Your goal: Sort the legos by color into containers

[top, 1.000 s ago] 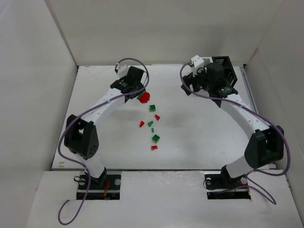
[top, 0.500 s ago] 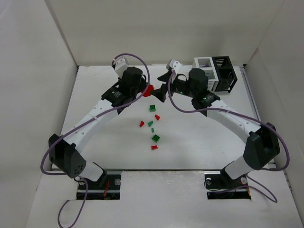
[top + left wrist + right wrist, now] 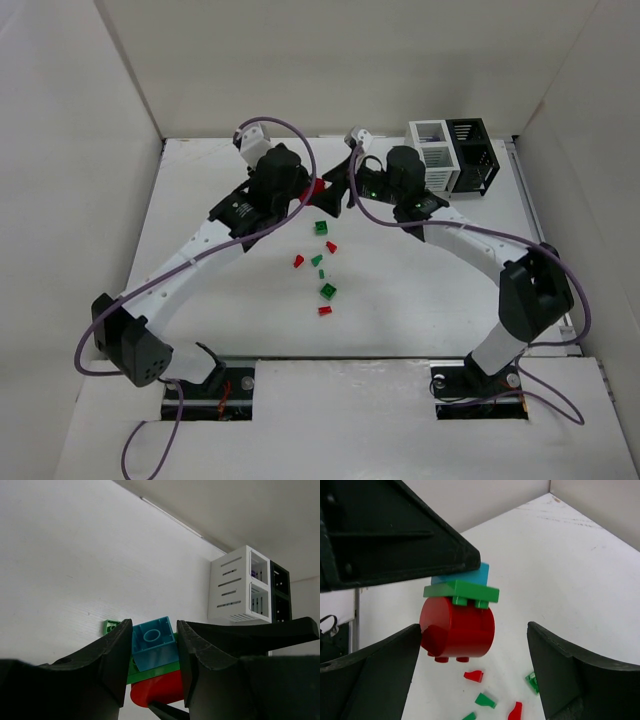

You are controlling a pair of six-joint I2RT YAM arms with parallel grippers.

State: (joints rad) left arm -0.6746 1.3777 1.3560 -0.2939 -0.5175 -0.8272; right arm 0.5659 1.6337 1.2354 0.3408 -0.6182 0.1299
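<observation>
My left gripper (image 3: 154, 652) is shut on a stuck-together stack of legos: a teal brick (image 3: 152, 644) on top, a green plate (image 3: 150, 674), and a round red brick (image 3: 159, 691) below. The stack hangs above the table (image 3: 200, 240). My right gripper (image 3: 472, 630) stands open on either side of the red brick (image 3: 460, 627), and I cannot tell whether it touches it. In the top view both grippers meet at the stack (image 3: 315, 187). The white container (image 3: 430, 150) and the black container (image 3: 472, 150) stand joined at the back right.
Loose legos lie on the table in front of the grippers: green ones (image 3: 321, 227) (image 3: 328, 291) and red ones (image 3: 298, 260) (image 3: 324, 311). White walls enclose the table at the back and both sides.
My right arm has swung left from the containers to the held stack, its jaws opening wider. My left arm has risen, lifting the stack higher.
</observation>
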